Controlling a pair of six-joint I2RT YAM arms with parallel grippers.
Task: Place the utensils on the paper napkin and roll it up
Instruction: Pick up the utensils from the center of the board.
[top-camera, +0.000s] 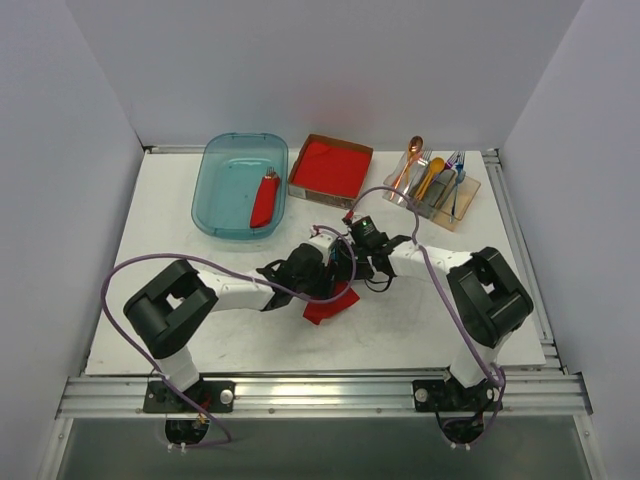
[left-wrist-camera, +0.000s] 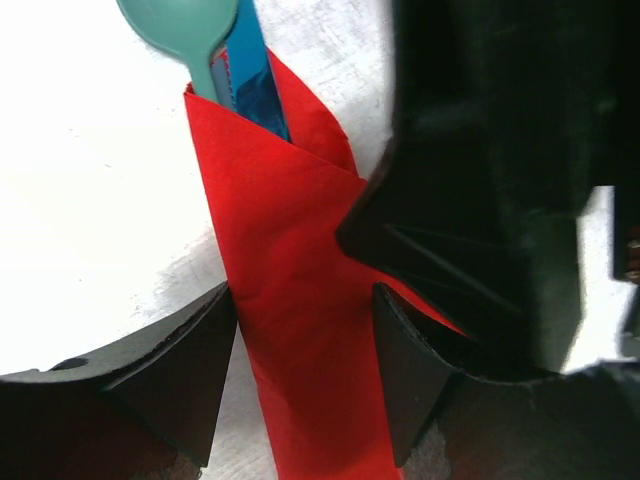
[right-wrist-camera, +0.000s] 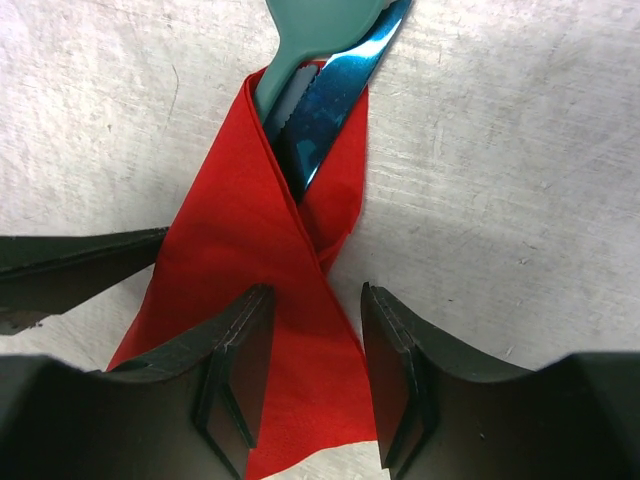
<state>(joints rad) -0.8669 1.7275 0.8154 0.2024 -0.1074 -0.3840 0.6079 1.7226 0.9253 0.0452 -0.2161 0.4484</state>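
Rolled paper napkin (top-camera: 328, 306) lying on worktop (top-camera: 200, 340), frame centre; teal spoon (left-wrist-camera: 180, 25) and blue piece (left-wrist-camera: 250, 85) poking out at top. Astride roll, left gripper (left-wrist-camera: 305, 330) touching both edges, clamping unclear; right gripper (right-wrist-camera: 315, 340) also at roll.

Left arm (top-camera: 228, 290) reaches from its base inward across the table, forearm low. Right arm (top-camera: 440, 266) reaches inward likewise, and the two wrists meet near the table's middle. Left gripper (top-camera: 300, 272) (left-wrist-camera: 300, 375) points down, fingers (left-wrist-camera: 190, 385) apart; whether they clamp cannot be determined. Right gripper (top-camera: 357, 243) (right-wrist-camera: 318, 375) points down, jaws parted with a clear gap. The two grippers stand just beside each other, each visible in the other's wrist view.
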